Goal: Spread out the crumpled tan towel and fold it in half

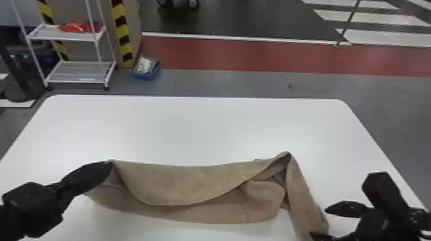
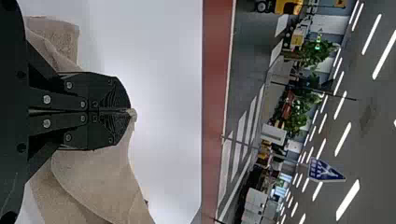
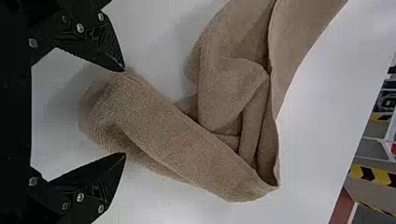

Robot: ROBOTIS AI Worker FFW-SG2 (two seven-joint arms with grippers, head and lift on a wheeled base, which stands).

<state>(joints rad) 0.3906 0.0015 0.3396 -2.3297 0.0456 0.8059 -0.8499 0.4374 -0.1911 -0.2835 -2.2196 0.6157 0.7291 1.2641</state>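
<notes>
Bright ceiling strip lights (image 2: 348, 200); soft glare on white table (image 1: 192, 128); faint shadows beside towel (image 3: 173, 133)

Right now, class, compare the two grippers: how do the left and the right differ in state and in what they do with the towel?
The left gripper is shut, its fingers pressed together; the right gripper is open, its fingertips wide apart.
The left gripper pinches a bit of the towel at its tips; the right gripper has not clamped the towel, though one end lies by its fingers.
Both are black with two fingers.
</notes>
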